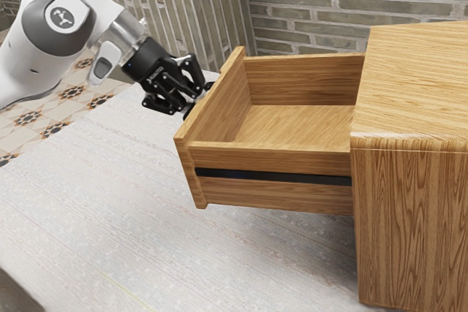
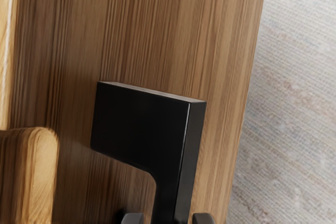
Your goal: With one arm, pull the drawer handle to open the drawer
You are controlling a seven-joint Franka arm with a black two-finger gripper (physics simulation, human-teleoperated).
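A light wooden drawer (image 1: pixel 270 177) stands pulled far out of the wooden cabinet (image 1: pixel 417 180), its inside bare. Its front panel (image 1: pixel 223 100) faces the exterior view's left. My black gripper (image 1: pixel 196 99) is pressed up to the outer face of that panel. In the wrist view the black handle (image 2: pixel 147 135) stands out from the drawer front (image 2: pixel 173 35). Two fingertips (image 2: pixel 131 217) flank the handle's stem from both sides, so the gripper is shut on the handle.
The cabinet sits on a pale grey table (image 1: pixel 110 217) with open room in front of the drawer. A brick wall (image 1: pixel 314 5) runs behind it, and patterned floor tiles (image 1: pixel 44 118) show past the table's far left edge.
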